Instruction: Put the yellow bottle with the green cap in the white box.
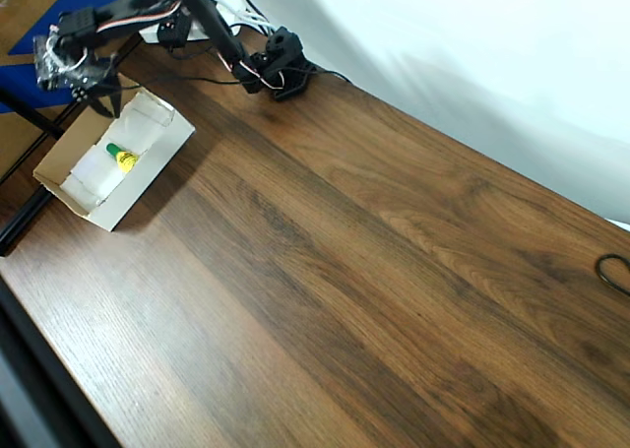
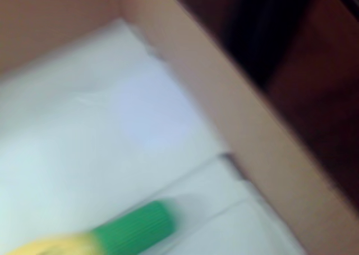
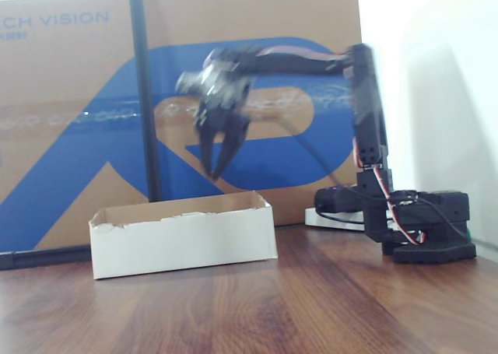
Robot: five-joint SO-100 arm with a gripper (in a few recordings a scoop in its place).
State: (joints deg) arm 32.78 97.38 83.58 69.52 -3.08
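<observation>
One bottle (image 1: 121,158) lies inside the one box (image 1: 150,177), cap (image 2: 137,227) visible in the wrist view. Tool (image 3: 215,166) hangs above the box, empty, fingers shut, over the wooden surface (image 1: 374,271).

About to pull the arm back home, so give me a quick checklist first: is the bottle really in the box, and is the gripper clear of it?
1. Yellow bottle with the green cap inside the white box: ok, lying on the white floor.
2. Gripper above the box rim: ok in the fixed view.
3. Gripper empty: ok, fingers shut, nothing between them.
4. Bottle clear of the box walls: ok in the overhead view.
5. Box fully on the table: ok, it sits near the edge.
</observation>
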